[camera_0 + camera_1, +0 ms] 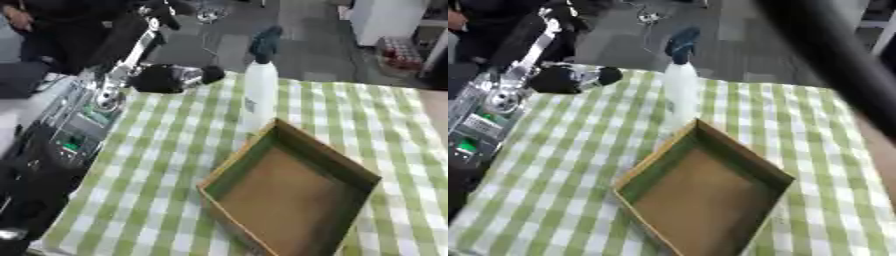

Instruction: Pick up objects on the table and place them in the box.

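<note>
Centrally, empty cardboard box (293, 200) on checked tabletop (166, 165), open cloth all round; spray bottle (260, 85) upright just behind. Left hand (175, 77) at far-left edge, finger state unclear.

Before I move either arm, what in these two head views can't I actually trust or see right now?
- Left hand: a blurred dark shape at the table's far left edge; fingers cannot be read in either view.
- Right hand: in neither view; a dark bar crosses the right eye view's upper right.
- Spray bottle: its base is hidden behind the box's far corner; label unreadable.
- Box: near corner cut off by the bottom edge.
</note>
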